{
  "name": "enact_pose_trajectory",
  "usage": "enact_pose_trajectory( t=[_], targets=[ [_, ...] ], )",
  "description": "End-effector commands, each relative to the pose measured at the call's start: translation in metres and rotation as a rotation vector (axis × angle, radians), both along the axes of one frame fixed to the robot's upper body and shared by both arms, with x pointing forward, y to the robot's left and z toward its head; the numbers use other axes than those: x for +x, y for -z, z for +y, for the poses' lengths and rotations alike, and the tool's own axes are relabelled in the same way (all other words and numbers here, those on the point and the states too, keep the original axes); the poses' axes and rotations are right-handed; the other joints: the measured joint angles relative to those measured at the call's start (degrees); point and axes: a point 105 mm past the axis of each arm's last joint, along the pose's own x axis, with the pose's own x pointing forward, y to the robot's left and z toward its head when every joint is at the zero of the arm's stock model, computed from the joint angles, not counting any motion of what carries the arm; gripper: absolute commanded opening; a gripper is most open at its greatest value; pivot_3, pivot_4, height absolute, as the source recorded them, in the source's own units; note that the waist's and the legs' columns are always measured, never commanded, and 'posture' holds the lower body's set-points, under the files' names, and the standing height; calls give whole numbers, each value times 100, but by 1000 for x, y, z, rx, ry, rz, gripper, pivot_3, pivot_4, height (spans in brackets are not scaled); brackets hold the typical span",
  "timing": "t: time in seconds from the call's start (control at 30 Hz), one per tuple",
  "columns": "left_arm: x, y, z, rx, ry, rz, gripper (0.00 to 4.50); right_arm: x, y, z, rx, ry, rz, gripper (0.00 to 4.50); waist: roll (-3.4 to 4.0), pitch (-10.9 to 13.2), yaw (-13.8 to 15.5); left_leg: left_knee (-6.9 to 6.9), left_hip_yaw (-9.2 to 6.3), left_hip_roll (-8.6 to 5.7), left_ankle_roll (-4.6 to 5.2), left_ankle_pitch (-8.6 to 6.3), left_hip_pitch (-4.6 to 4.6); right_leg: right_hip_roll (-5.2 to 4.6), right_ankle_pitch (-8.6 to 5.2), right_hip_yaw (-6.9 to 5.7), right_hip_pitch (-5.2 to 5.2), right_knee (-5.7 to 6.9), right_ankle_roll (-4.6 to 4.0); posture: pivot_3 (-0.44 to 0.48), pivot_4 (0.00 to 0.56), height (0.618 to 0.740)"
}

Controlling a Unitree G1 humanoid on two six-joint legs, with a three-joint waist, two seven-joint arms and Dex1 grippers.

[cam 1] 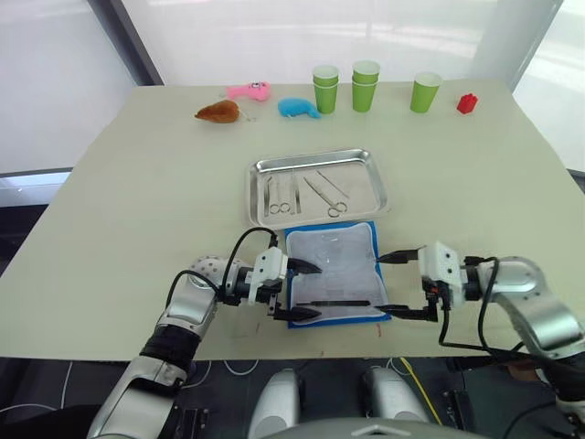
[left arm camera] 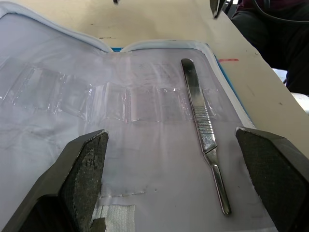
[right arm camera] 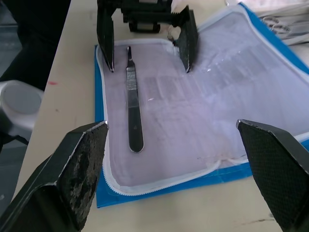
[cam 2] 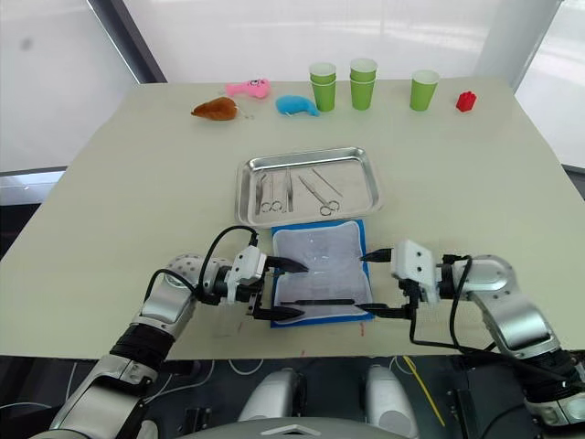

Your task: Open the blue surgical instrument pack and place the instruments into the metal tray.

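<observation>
On the near edge of the table [cam 1: 119,201], the blue pack [cam 1: 333,273] lies open flat with its pale lining up, and one thin metal tool [left arm camera: 202,126] rests across its near part. Just beyond the pack stands the metal tray [cam 1: 318,187], which holds scissors and other thin tools [cam 1: 303,195]. The left gripper [cam 1: 304,291] at the pack's left edge and the right gripper [cam 1: 395,285] at its right edge both have their fingers spread wide, grasping nothing.
</observation>
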Motion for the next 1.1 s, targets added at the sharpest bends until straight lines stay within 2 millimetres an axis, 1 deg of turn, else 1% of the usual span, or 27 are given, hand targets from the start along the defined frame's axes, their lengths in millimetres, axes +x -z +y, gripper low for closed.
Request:
enact_pose_trajectory(
  t=[0.03, 0.17, 0.27, 0.33, 0.43, 0.47, 0.53, 0.6, 0.63, 0.7, 0.73, 0.77, 0.83, 0.97, 1.1],
  targets=[
    [-33, 58, 18, 157, 0, 252, 4500, 6, 7, 14, -17, -10, -64, 4459, -13, 0, -5, 0, -2, 2, 0, 0, 5, 3, 0, -1, 1, 2, -1, 0, 150, 740],
    [-33, 58, 18, 157, 1, 252, 4500, 10, 17, 22, -36, -9, -57, 4459, -13, 1, -10, 0, -2, 3, 0, 0, 7, 4, 0, 0, 1, 9, -1, 0, 150, 740],
    [-33, 58, 18, 158, -1, 252, 4500, 10, 26, 24, -70, -22, -49, 4459, -11, -1, -11, 0, 0, 2, 0, 0, 6, 4, 0, 1, 2, 8, -1, 0, 150, 740],
    [-33, 58, 19, 160, -3, 253, 4500, 13, 32, 25, -89, 0, -27, 4459, -13, -1, -11, 0, 0, 2, 0, 0, 8, 4, 0, 2, 2, 9, -1, 0, 150, 740],
    [-33, 55, 19, 177, 40, 113, 4500, 15, 42, 23, -133, 6, 0, 4459, -13, -3, -22, 0, -1, 3, 0, 0, 13, 6, 0, 3, 3, 14, -2, 0, 150, 740],
    [-34, 55, 19, 173, 47, 89, 4500, 15, 43, 22, -133, 12, 22, 4222, -12, -6, -23, 0, 0, 4, 0, 0, 14, 6, 0, 4, 3, 14, -2, 0, 150, 740],
    [-36, 56, 20, 162, 49, 78, 4500, 12, 46, 21, -131, 0, 61, 3595, -16, -12, -23, 0, 0, 4, 0, 0, 15, 6, 0, 5, 3, 14, -2, 0, 150, 740],
    [-39, 58, 22, 160, 50, 90, 4500, 9, 53, 15, -177, -22, 73, 2723, -17, -16, -23, -1, 2, 4, 0, 0, 15, 6, 0, 7, 4, 13, -2, 0, 150, 740],
    [-42, 60, 23, 163, 53, 112, 4500, 8, 56, 12, -205, -34, 71, 2144, -17, -16, -23, -1, 4, 4, 0, 0, 17, 5, 0, 10, 6, 13, -2, 0, 150, 740],
    [-45, 63, 25, 172, 60, 180, 4500, 5, 60, 10, -230, -54, 79, 1715, -18, -23, -27, -1, 4, 4, 0, 0, 18, 5, 0, 10, 7, 13, -2, 0, 150, 740],
    [-45, 63, 24, 174, 61, 203, 4500, 4, 61, 11, -231, -56, 85, 1082, -17, -25, -27, -1, 6, 4, 1, 0, 27, 6, 0, 11, 13, 13, -2, 0, 150, 740],
    [-43, 62, 24, 175, 61, 215, 4500, 4, 62, 11, -232, -59, 89, 876, -20, -28, -29, -1, 6, 3, 1, 0, 28, 6, 0, 11, 13, 13, -2, 0, 150, 740],
    [-40, 58, 22, 176, 60, 236, 4500, 2, 63, 12, -232, -67, 95, 66, -24, -32, -33, -1, 5, 4, 1, 0, 33, 8, -1, 10, 13, 14, -3, 0, 150, 740],
    [-36, 54, 20, 178, 51, 250, 4500, 0, 60, 15, -220, -84, 91, 19, -30, -41, -32, 0, 4, 6, 1, 0, 40, 9, -1, 10, 16, 18, -3, 0, 150, 740],
    [-32, 53, 20, 182, 36, 246, 4500, 1, 46, 19, -189, -98, 65, 19, -31, -43, -27, 0, 5, 5, 1, 0, 39, 8, -1, 11, 16, 17, -2, 0, 150, 740]
  ],
)
